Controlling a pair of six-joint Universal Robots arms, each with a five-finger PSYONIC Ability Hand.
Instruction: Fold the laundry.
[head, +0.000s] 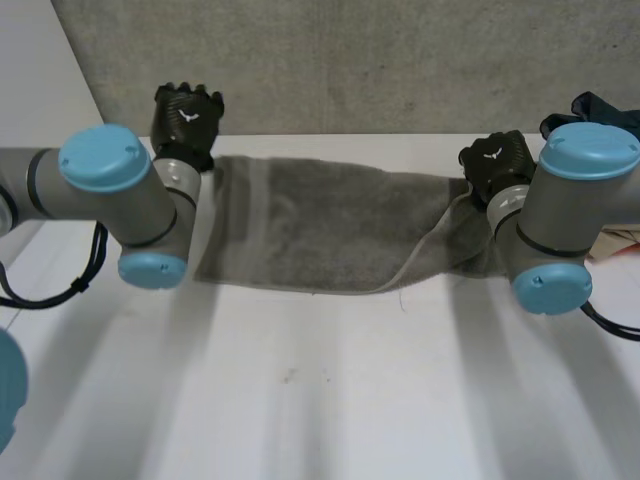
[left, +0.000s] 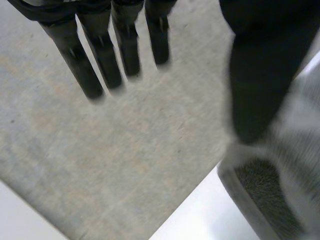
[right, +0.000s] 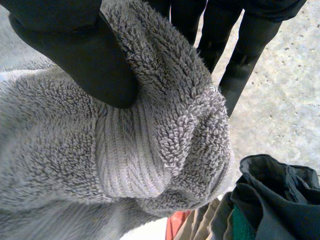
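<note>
The towel (head: 320, 225) (grey terry with a ribbed band) lies spread across the far part of the table (head: 320, 380), its long side running between the two arms. The left robot hand (head: 187, 115) is positioned at the towel's far left corner, close to the wall (head: 350, 60). In the left wrist view its fingers (left: 100, 60) are straight and spread, well apart from the thumb (left: 265, 75), and hold nothing; the thumb tip sits at the towel's corner (left: 270, 195), and contact cannot be confirmed. The right robot hand (head: 497, 160) is positioned at the towel's right end, where the cloth is raised off the table and doubled over on itself. In the right wrist view the thumb (right: 80, 55) presses into a bunched fold of the towel (right: 165, 130), with the fingers (right: 245, 55) on the other side of the fold, so the cloth is pinched between them. A pile of clothes (head: 590, 105) sits just beside the right robot hand, at the table's far right edge; dark garments (right: 275, 195) lie near the gripped fold.
</note>
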